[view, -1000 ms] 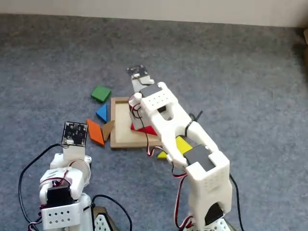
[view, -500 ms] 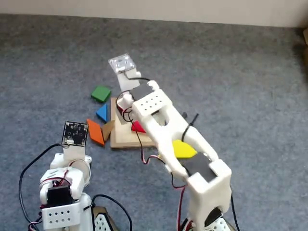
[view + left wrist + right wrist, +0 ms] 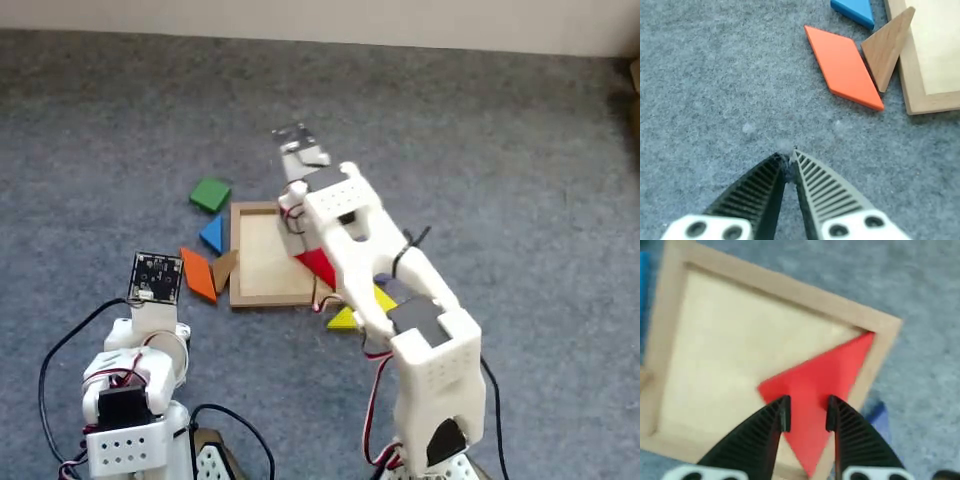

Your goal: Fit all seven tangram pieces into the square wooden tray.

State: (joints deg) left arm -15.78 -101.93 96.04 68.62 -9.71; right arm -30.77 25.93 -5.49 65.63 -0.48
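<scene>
The square wooden tray (image 3: 237, 255) lies mid-table. A red triangle (image 3: 318, 265) rests inside the tray, its long side along the right rim. In the right wrist view my right gripper (image 3: 807, 412) is slightly open, its tips just above the red triangle (image 3: 825, 380) inside the tray (image 3: 790, 290). The left gripper (image 3: 790, 155) is shut on nothing, near the carpet. Close to it lie the orange parallelogram (image 3: 842, 67), a wooden triangle (image 3: 887, 47) and a blue triangle (image 3: 852, 7). A green square (image 3: 209, 194) sits beyond the tray's far left corner, and a yellow triangle (image 3: 350, 315) lies by its near right corner.
The right arm (image 3: 345, 225) stretches over the tray's right side and hides part of it. A purple piece (image 3: 385, 285) peeks out beside the arm, next to the yellow triangle. The left arm (image 3: 140, 380) stands at the near left. Grey carpet surrounds everything.
The right arm swung toward the tray's far left corner, then back to its right side. The red triangle slid right and now lies against the right rim. The left arm kept still.
</scene>
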